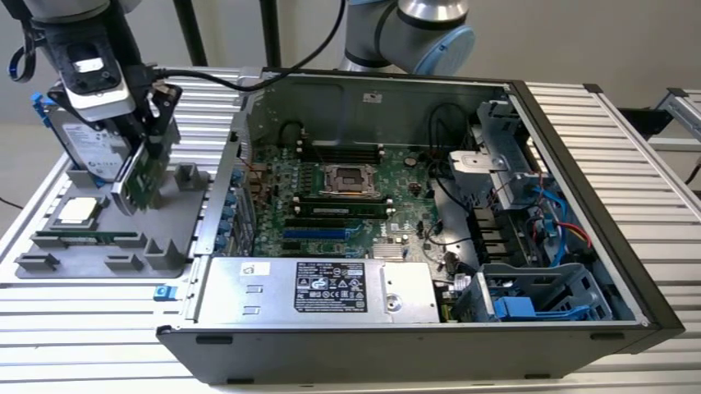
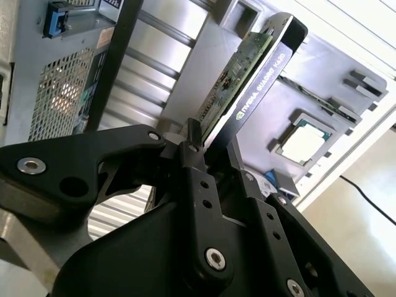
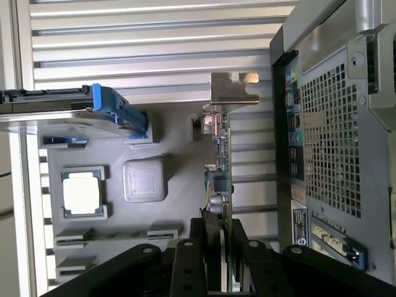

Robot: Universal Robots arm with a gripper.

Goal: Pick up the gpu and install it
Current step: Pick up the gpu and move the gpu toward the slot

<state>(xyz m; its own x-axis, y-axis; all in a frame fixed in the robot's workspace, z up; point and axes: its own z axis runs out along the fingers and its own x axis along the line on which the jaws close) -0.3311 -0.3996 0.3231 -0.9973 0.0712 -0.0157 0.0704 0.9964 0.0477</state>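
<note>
One step is in hand, the pick-up: the gripper is pinched closed around the upper edge of the gpu. The gpu stands on edge over the grey tray at the exterior view's left, just outside the open case and beside the drive. Whether its lower edge is clear of the tray I cannot tell. Installing is not yet done. I judge it calls for an upright card, room over the case wall, and the bottom edge lined up squarely with a blue slot on the board. In both wrist views the gpu reads as a thin green card. The second wrist view shows its black cooler, and in the first wrist view a silver bracket caps the far end
</note>
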